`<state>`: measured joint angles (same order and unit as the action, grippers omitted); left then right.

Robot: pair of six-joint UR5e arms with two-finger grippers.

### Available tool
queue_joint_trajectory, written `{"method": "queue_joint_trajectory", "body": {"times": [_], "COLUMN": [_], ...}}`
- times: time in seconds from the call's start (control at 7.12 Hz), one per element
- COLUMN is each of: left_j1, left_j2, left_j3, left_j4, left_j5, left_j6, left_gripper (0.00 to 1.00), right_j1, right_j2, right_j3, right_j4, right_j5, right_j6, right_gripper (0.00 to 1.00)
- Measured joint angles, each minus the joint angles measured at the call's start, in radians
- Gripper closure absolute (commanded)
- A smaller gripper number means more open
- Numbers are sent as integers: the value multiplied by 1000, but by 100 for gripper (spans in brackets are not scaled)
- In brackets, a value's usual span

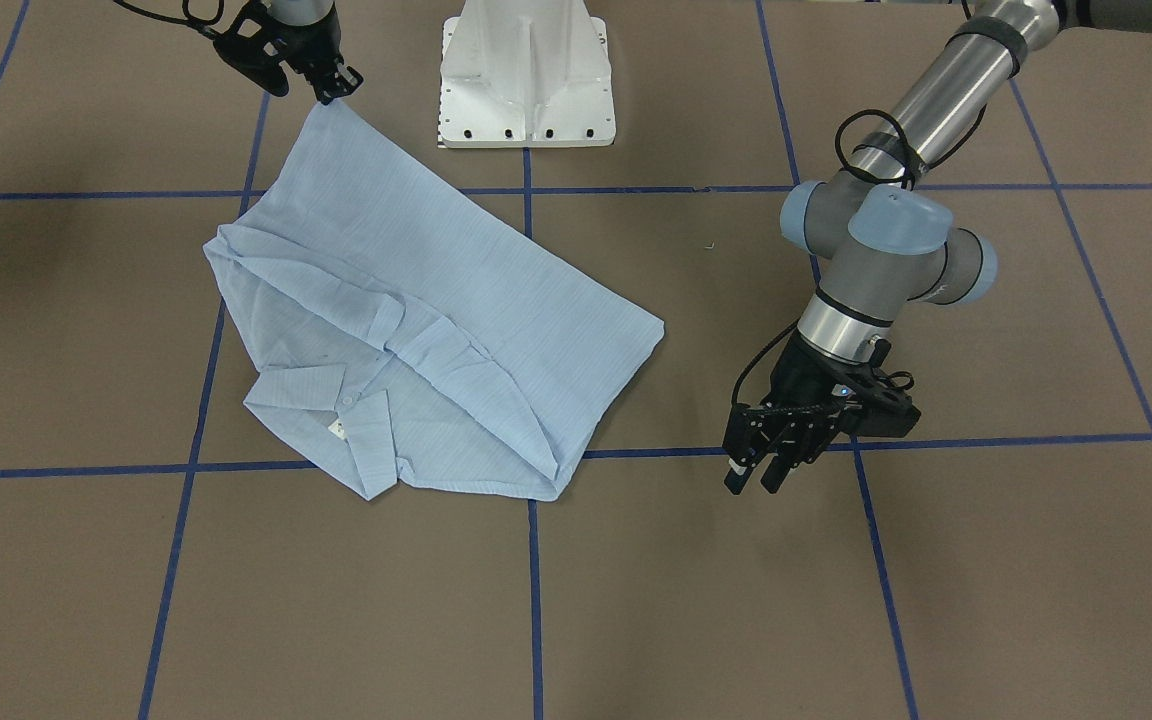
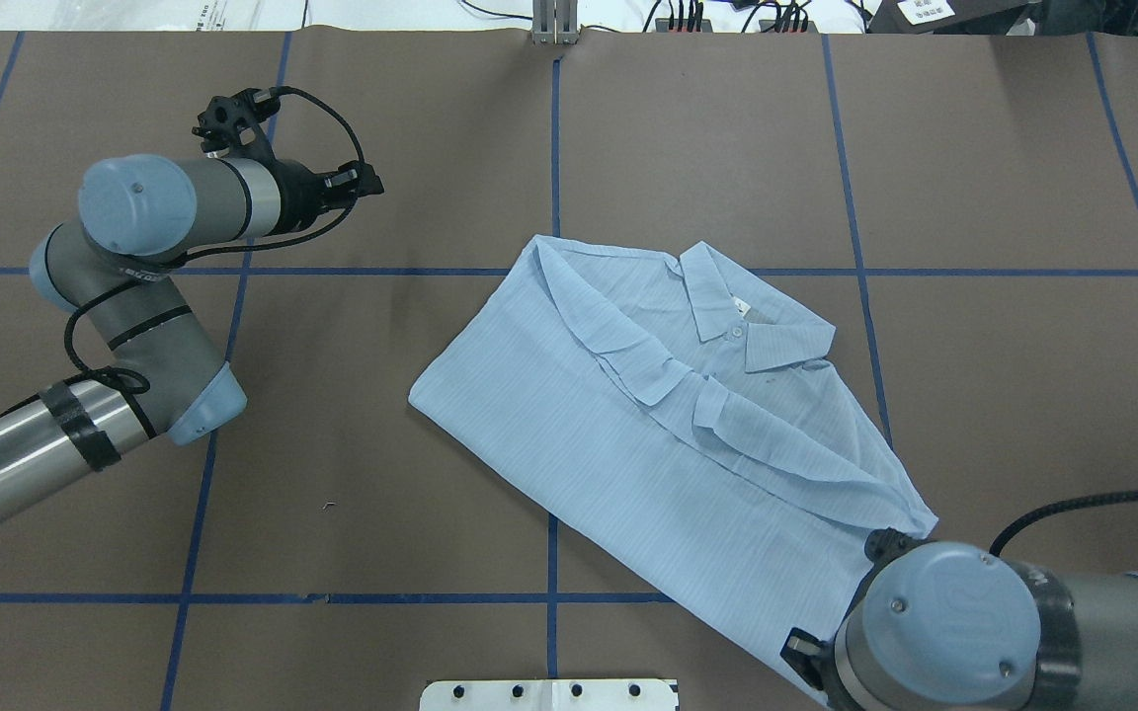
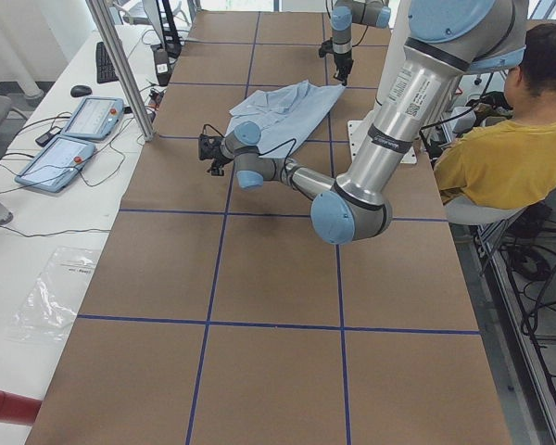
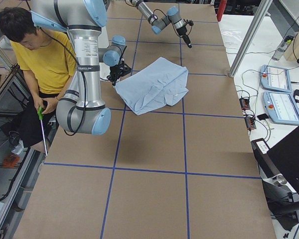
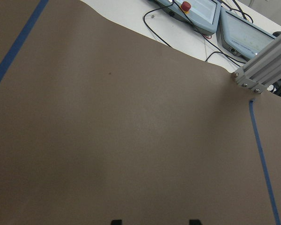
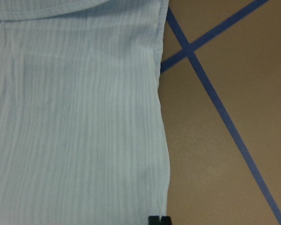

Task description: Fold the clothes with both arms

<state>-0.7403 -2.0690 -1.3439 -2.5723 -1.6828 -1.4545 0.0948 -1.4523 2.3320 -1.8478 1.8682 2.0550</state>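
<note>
1. The light blue, finely striped button-up shirt lies slanted at mid-table with its collar on the far side from the robot's base. No sleeve hangs loose, and folded panels overlap the front.
2. We judge the task part done: the side folds look made, and the hem-to-collar fold is left.
3. Right black two-finger gripper: fingers pinched together at the near hem corner, apparently gripping cloth.
4. Left black two-finger gripper: fingers part open and empty, over the bare brown table, well apart from the shirt.
</note>
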Motion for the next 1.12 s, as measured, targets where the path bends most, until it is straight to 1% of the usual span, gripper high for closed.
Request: {"method": "queue_joint_trajectory", "body": {"times": [0.14,0.28,0.42,0.56,0.7,0.84,0.98,1.12], "left_j1": [35,75,126,188,251,300,331,355], "left_j2": [49,112,165,193,204,207,206,202], "left_j3": [-62,-144,-226,-308,-397,-466,-502,-512], "left_j4": [2,3,13,54,140,248,342,396], "left_j5": [-3,-3,-3,0,5,8,20,37], "left_j6": [-43,-83,-140,-214,-283,-326,-348,-360], "left_gripper": [38,36,35,34,31,31,31,32], "right_j1": [-49,-77,-77,-46,14,99,202,282], "right_j2": [0,3,10,28,61,103,157,214], "right_j3": [7,10,11,12,11,3,-23,-78], "right_j4": [-10,-13,-14,-15,-19,-27,-33,-31], "right_j5": [0,-5,-9,-10,-11,-11,-19,-46], "right_j6": [10,24,40,51,55,53,43,18], "right_gripper": [1,0,0,0,0,0,0,0]}}
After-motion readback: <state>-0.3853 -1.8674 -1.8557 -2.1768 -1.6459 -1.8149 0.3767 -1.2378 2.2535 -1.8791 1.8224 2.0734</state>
